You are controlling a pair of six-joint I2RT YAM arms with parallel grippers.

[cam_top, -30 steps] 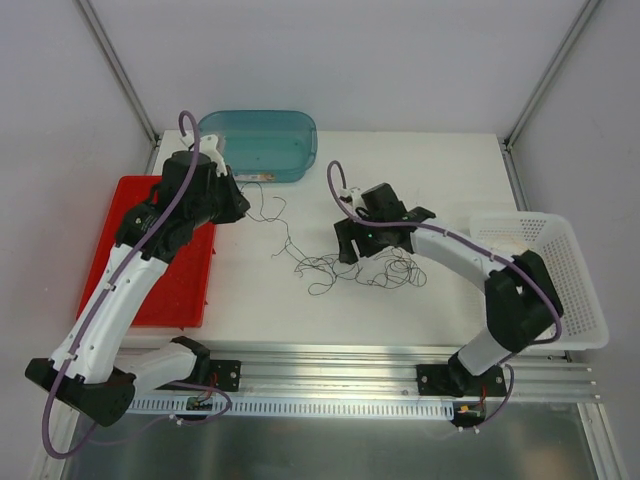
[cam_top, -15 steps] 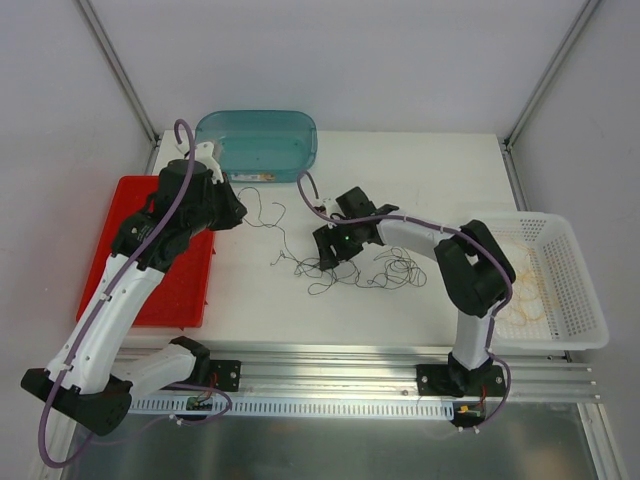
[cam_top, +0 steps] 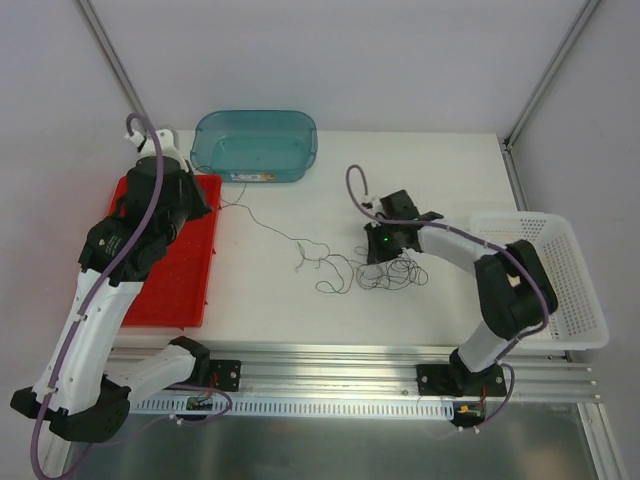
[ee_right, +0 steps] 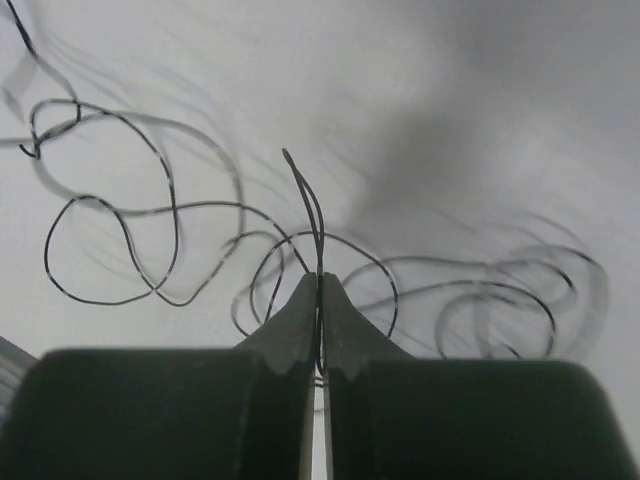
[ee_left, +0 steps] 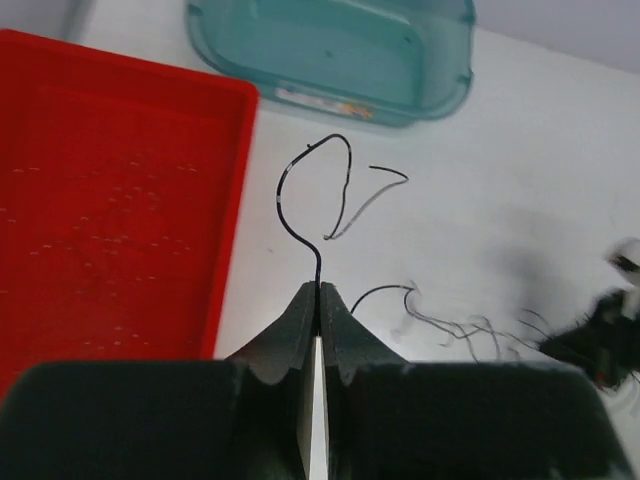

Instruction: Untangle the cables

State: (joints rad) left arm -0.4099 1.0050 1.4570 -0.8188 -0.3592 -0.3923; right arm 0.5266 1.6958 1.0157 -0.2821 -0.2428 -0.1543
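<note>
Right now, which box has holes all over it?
The white basket at the table's right edge. The red tray and the blue tub have solid walls.

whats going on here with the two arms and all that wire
Two robot arms are pulling apart a tangle of thin dark cables on a white table. The left gripper is shut on one strand beside the red tray, drawing it out from the bunch. The right gripper is shut on a wire at the tangle itself. Most loops are bunched together, so the job is not done.
</note>
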